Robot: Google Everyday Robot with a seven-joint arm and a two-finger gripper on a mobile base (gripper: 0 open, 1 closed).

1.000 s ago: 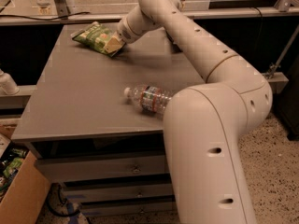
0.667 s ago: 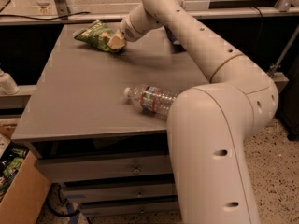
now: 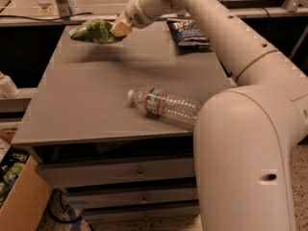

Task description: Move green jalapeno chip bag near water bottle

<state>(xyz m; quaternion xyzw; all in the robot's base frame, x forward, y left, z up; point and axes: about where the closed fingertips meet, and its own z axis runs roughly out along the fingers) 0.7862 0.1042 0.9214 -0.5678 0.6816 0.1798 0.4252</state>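
The green jalapeno chip bag (image 3: 95, 32) hangs in the air above the far left part of the grey table (image 3: 86, 100), casting a shadow below it. My gripper (image 3: 120, 29) is shut on the bag's right end and holds it lifted. The water bottle (image 3: 166, 105) lies on its side near the table's front middle, white cap pointing left, partly hidden by my arm on the right. The bag is well behind and to the left of the bottle.
A dark blue chip bag (image 3: 188, 32) lies at the table's far right. My large white arm (image 3: 245, 143) fills the right foreground. Drawers (image 3: 139, 174) sit under the table. A cardboard box (image 3: 19, 196) stands at lower left on the floor.
The gripper has lifted the green bag off the table; it now hangs above the far left part of the table instead of lying on it.
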